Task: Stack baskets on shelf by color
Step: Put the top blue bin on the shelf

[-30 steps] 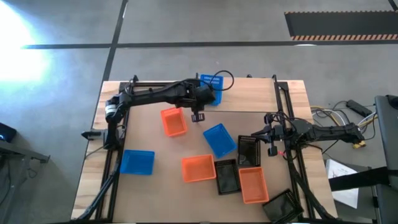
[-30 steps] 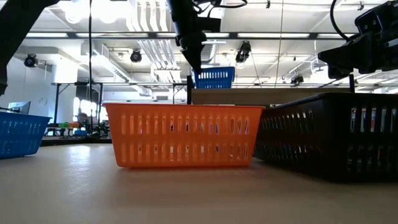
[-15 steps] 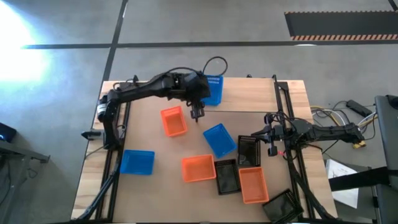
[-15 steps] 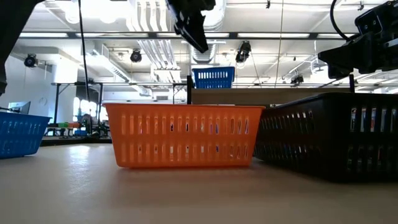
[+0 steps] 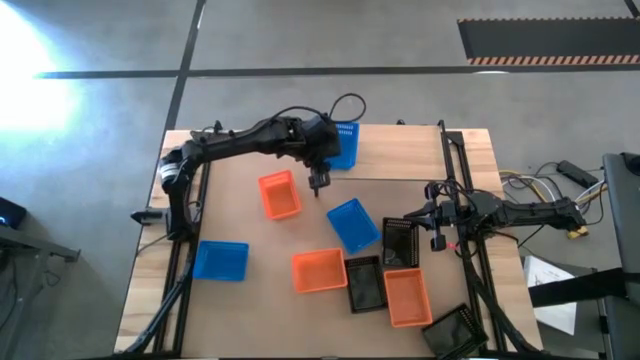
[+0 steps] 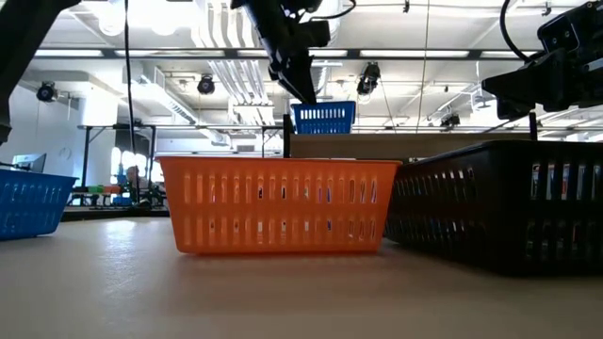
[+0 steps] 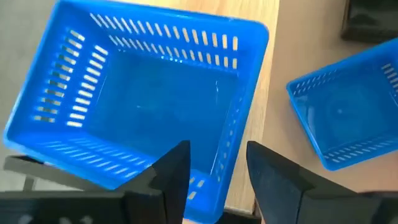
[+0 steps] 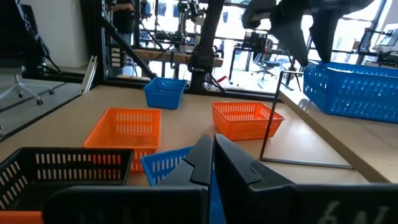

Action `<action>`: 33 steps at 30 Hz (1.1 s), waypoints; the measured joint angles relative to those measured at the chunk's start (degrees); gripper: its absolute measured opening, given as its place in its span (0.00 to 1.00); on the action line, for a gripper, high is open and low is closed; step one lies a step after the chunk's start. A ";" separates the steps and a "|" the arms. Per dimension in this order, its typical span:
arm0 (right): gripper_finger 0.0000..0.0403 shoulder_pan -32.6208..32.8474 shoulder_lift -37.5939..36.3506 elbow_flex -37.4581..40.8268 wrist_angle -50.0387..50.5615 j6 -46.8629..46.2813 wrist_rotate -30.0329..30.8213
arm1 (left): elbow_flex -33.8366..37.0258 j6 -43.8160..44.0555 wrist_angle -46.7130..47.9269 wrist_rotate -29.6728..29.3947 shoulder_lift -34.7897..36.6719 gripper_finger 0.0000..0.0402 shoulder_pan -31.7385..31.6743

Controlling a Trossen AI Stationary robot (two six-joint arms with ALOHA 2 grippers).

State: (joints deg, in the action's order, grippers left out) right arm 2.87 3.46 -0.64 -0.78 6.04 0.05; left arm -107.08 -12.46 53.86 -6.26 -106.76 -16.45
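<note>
Across the tan table [image 5: 240, 215] lay scattered baskets; I saw my left gripper [image 5: 319, 181], fingers parted and empty, hovering beside the blue basket [image 5: 341, 146] on the shelf [image 5: 420, 163] (far edge), while my right gripper [image 5: 436, 241] waited closed by a black basket [image 5: 400, 241].

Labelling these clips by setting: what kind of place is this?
Probably an open-plan robotics lab or workshop: exposed ceiling ducts, a bare concrete floor with a hazard-striped mat, and desks and chairs behind the table.
</note>
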 joint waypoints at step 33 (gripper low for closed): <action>0.02 -0.01 0.01 0.02 0.00 0.00 0.00 | 0.43 9.20 -2.15 -2.38 0.04 0.03 2.64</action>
State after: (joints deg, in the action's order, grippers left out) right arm 2.86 3.48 -0.63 -0.78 6.04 0.05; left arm -106.64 -3.25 51.71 -8.64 -106.72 -13.80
